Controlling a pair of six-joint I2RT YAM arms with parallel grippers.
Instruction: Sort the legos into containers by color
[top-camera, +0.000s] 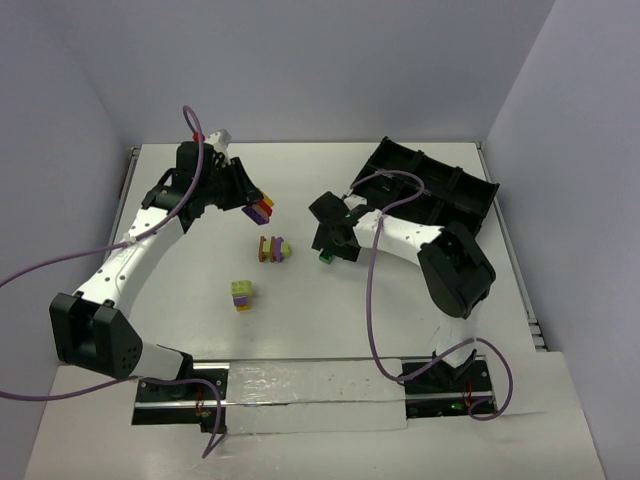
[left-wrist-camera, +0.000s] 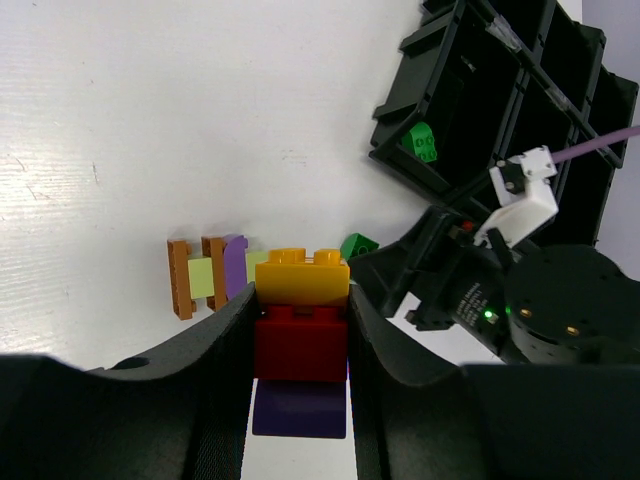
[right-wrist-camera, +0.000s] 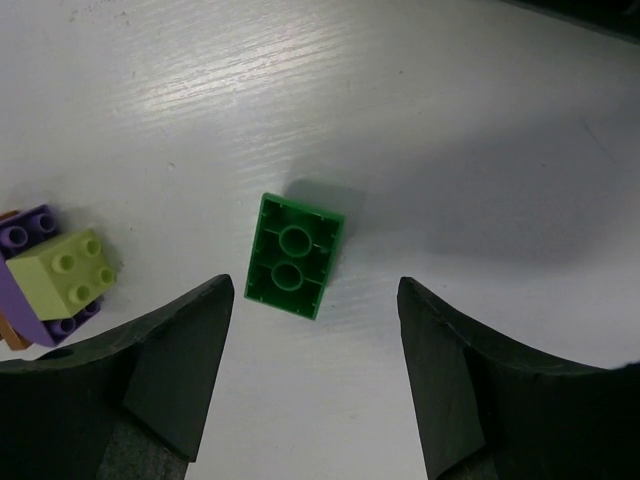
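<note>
Mid-pickup, the right fingers (right-wrist-camera: 170, 350) straddle, spread, a green brick (right-wrist-camera: 294, 255) lying studs-down on the surface near the tray (top-camera: 482, 192), so lowering and closing seems next; the left fingers (left-wrist-camera: 215, 380) pinch a yellow-red-purple stack (left-wrist-camera: 300, 340).

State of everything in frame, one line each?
left gripper: shut on yellow-red-purple stack
right gripper: open, straddling loose green brick
loose green brick: on table, underside up, not gripped
tray: one sorted green brick in a compartment
orange-purple cluster: on table, unsorted
small cluster: on table, unsorted
</note>
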